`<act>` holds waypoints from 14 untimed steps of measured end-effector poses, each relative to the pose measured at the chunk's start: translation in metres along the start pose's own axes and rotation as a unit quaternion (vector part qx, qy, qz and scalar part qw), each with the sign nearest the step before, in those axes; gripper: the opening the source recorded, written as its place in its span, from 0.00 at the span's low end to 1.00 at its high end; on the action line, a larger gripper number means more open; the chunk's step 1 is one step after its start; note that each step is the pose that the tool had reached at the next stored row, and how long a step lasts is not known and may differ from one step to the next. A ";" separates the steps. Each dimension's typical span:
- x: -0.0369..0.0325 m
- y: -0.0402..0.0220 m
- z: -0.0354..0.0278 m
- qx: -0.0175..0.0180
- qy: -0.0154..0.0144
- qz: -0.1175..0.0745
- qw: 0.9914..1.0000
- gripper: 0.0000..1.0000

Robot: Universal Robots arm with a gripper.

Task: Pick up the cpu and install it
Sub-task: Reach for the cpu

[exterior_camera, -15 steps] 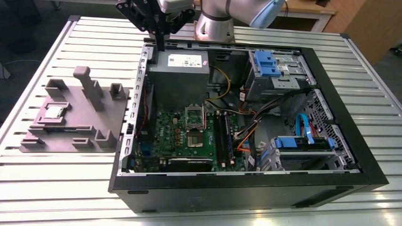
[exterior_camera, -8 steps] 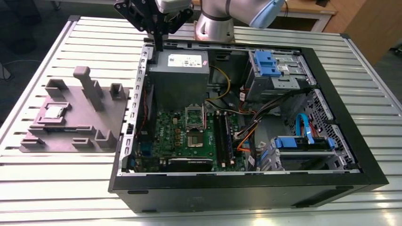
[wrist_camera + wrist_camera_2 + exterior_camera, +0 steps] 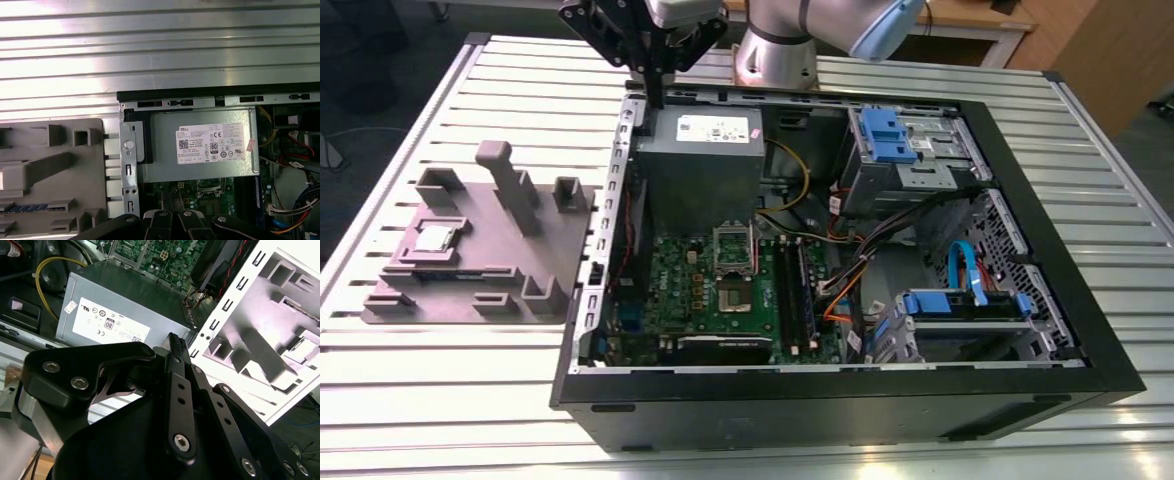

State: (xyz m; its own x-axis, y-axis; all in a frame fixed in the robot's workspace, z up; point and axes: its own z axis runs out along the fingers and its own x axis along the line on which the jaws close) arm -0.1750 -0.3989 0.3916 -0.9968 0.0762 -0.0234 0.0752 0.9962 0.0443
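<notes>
Lying flat in a square seat on the grey plate (image 3: pixel 555 232), at the exterior view's left, the cpu (image 3: pixel 434 238) is seen as a small square with a shiny silver-grey top and a thin pale rim. The plate is set on the slatted metal table (image 3: pixel 440 400), just beside the open computer case (image 3: pixel 854 405). Further right and higher in that view, the gripper (image 3: pixel 648 92) is held over the case's rim, beside the grey power supply (image 3: pixel 700 150) and well apart from the cpu. Its black fingers (image 3: pixel 174 342) are pressed together with nothing gripped between them. Whether the tips touch the rim cannot be told. Below the power supply the green circuit board (image 3: pixel 707 305) is exposed, and blue drive brackets (image 3: pixel 887 130) are seen at the exterior view's right.
</notes>
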 end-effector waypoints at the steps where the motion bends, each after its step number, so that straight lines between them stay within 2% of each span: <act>1: 0.0004 0.0000 0.0000 0.000 0.000 0.000 1.000 0.10; 12: 0.0029 -0.0002 0.0003 0.000 0.000 0.000 1.000 0.10; 14: 0.0067 -0.0005 0.0007 0.000 0.000 0.000 1.000 0.10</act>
State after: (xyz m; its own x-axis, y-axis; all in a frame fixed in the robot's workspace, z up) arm -0.1817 -0.3989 0.3907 -0.9968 0.0762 -0.0233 0.0751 0.9962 0.0442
